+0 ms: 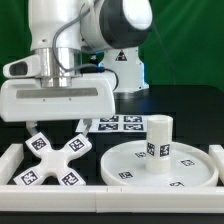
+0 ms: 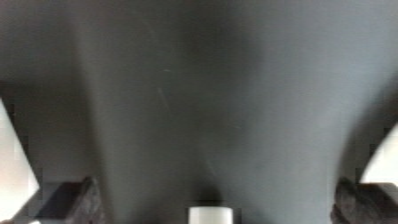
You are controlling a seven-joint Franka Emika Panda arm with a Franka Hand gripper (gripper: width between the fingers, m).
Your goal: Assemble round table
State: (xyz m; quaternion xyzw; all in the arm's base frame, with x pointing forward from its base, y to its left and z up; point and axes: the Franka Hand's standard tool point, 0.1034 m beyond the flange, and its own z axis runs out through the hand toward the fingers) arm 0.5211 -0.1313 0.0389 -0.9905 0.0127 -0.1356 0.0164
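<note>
The short thick white cylinder leg (image 1: 158, 138) stands upright on the large round white plastic disc (image 1: 190, 166), apparently joined; the small white cross-shaped foot (image 1: 55, 158) lies unattached by the wide-open, empty tool (image 1: 58, 122).

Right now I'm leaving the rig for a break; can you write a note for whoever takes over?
Pincer: open, holding nothing, above the cross-shaped foot at the exterior view's left.
Round top lies flat at the exterior view's right; the leg stands upright on it.
Done: leg set on the top; how firmly, cannot tell.
Left: foot not yet on the leg.
</note>
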